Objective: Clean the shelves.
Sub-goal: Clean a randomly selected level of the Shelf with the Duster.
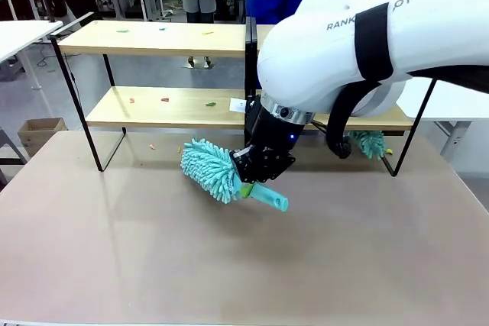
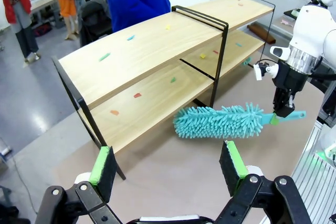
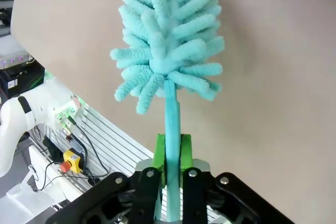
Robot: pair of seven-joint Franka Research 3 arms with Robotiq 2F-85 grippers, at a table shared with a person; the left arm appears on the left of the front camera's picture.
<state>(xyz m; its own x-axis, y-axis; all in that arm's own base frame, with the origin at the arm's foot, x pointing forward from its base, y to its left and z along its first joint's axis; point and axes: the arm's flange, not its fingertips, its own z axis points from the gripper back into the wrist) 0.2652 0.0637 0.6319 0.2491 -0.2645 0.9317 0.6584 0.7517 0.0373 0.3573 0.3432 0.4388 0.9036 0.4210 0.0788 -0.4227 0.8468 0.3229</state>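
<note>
Just in front of the shelves [image 1: 153,38], your right end effector [image 1: 248,187] is clamped on a teal duster [image 1: 208,167] by its handle, low over the counter [image 1: 153,250]. Your left end effector [image 2: 168,167] hangs empty, jaws apart. Coloured scraps [image 1: 164,100] dot both boards, so sweeping looks unstarted; next, move the head to the counter under the lower board.

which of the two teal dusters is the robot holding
The teal duster in front of the shelves, its handle clamped in the right gripper. The other duster sits free by the shelves' right end, half hidden behind the arm.
</note>
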